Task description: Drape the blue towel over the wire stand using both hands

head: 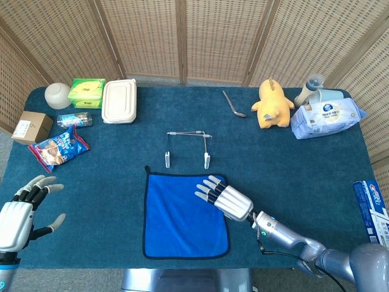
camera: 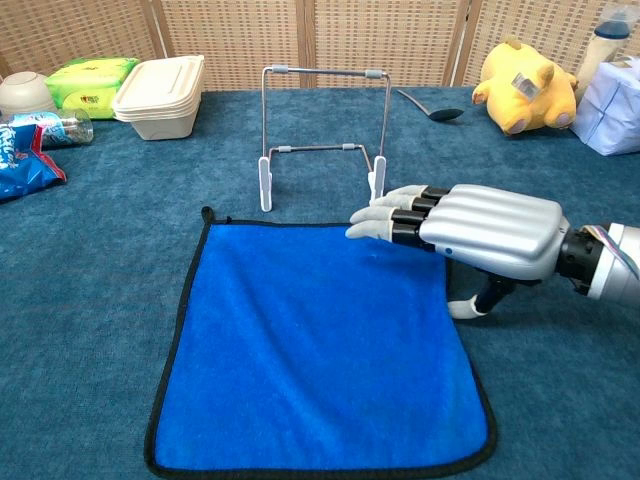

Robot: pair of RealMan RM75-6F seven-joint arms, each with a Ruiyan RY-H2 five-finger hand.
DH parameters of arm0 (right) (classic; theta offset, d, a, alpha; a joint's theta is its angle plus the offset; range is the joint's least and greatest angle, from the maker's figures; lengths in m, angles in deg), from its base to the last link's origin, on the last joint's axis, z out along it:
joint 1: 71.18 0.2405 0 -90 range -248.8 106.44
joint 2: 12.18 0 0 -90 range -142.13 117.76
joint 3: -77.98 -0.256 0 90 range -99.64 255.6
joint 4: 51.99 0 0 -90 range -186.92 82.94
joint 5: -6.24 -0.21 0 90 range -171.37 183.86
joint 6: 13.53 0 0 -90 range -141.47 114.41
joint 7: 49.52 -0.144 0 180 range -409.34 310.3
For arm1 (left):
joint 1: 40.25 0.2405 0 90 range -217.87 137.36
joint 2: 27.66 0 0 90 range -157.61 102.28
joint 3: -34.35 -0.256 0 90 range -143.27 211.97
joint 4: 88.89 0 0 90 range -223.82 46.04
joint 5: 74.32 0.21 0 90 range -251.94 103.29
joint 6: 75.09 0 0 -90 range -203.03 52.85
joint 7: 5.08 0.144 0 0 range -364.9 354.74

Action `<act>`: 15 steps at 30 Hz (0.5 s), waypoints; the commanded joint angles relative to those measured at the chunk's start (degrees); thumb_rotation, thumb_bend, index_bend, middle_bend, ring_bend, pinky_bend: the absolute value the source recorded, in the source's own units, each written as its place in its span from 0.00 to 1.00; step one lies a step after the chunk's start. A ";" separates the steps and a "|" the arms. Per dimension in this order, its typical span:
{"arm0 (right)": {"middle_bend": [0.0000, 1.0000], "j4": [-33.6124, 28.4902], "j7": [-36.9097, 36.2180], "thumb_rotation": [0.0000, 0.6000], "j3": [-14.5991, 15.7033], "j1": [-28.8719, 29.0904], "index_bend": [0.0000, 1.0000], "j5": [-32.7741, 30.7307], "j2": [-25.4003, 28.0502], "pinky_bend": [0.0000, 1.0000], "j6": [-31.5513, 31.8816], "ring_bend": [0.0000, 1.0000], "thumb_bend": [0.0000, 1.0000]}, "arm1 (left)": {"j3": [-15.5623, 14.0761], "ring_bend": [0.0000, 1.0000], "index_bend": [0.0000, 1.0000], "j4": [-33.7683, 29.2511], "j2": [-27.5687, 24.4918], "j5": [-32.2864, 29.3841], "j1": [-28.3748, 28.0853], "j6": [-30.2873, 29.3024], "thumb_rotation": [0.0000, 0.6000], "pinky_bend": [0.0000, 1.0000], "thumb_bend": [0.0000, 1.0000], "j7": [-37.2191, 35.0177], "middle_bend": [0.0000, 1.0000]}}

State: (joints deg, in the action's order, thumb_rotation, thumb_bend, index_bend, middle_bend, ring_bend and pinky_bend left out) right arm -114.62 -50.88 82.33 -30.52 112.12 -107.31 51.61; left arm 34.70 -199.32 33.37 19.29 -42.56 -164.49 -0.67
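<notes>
Both views are bright and evenly lit, seemingly from above, with only soft, faint shadows on the counter [head: 121,152]. Focus is sharp across the middle. The right robot hand [camera: 470,232] shows mild sheen on its silver shell. The chest view bends slightly toward its edges, perhaps lens distortion.

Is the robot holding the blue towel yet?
No. The right hand lies over the blue towel with fingers straight; the left hand is open and empty.
</notes>
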 commanded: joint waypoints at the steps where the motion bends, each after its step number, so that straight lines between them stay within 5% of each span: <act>1: 0.07 0.08 0.01 1.00 0.03 0.32 0.05 -0.10 -0.42 0.00 -0.17 0.00 0.25 | -0.01 0.17 0.29 0.10 -0.01 -0.07 0.11 -0.15 1.00 0.23 0.34 -0.12 0.23; 15: 0.10 2.04 -0.31 1.00 -0.44 1.32 0.16 -1.13 -3.85 0.02 0.19 0.01 0.43 | -0.20 0.17 0.29 0.78 -0.30 0.02 0.69 -1.06 1.00 0.23 0.34 -1.18 0.23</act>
State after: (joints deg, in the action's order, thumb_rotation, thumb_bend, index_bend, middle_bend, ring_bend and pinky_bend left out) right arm -112.70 -51.13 81.89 -29.24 111.05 -111.04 51.70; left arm 34.51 -198.57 33.10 19.29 -41.90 -165.51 -1.81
